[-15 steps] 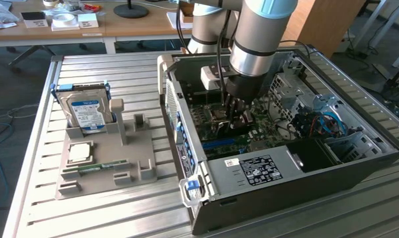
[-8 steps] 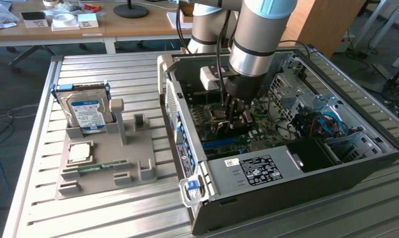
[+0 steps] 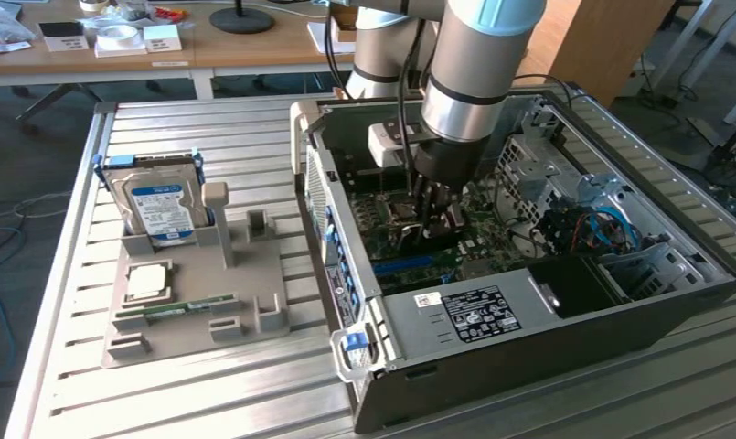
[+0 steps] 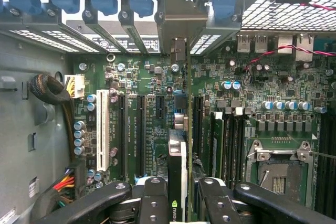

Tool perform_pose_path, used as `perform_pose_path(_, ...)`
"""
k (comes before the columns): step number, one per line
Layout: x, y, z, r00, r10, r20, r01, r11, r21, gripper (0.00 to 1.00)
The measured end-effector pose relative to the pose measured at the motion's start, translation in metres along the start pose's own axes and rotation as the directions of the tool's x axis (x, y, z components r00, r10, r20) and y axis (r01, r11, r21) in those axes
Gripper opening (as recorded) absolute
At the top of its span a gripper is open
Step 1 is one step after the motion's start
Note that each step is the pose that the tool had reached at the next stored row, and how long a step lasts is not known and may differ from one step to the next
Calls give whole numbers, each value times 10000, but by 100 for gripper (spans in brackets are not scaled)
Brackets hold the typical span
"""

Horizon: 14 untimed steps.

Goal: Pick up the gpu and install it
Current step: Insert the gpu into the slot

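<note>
The gpu point(image 4: 177, 156) stands edge-on over the green motherboard point(image 4: 147, 77), a thin slat running from between my fingers toward the rear slot brackets point(image 4: 178, 24). It lies in line with a slot between the black expansion slots point(image 4: 140, 135) and the memory slots point(image 4: 220, 140); whether it is seated I cannot tell. My gripper point(image 4: 181, 205) is shut on it, one finger point(image 4: 152, 203) on each side. In the exterior view my gripper point(image 3: 435, 218) reaches down inside the open computer case point(image 3: 343, 238), with the gpu point(image 3: 451, 219) a dark brownish sliver in it.
Left of the case, a grey fixture tray point(image 3: 251, 274) holds an upright hard drive point(image 3: 160, 201), a processor point(image 3: 145, 279) and a green memory stick point(image 3: 178, 309). Inside the case are the power supply point(image 3: 477, 311), a cable bundle point(image 4: 50, 90), a white slot point(image 4: 102, 129) and the processor socket point(image 4: 275, 174).
</note>
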<state>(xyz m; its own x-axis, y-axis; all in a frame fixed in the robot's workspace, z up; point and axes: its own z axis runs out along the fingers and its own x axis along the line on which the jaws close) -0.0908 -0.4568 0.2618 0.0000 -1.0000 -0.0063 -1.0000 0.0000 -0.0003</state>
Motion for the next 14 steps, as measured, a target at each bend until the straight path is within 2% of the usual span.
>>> perform_pose_path(6,0,13,4,10000,-2,5,2,9999,137,27)
perform_pose_path(14,0,24,6,10000,-4,4,4,9999,149,27)
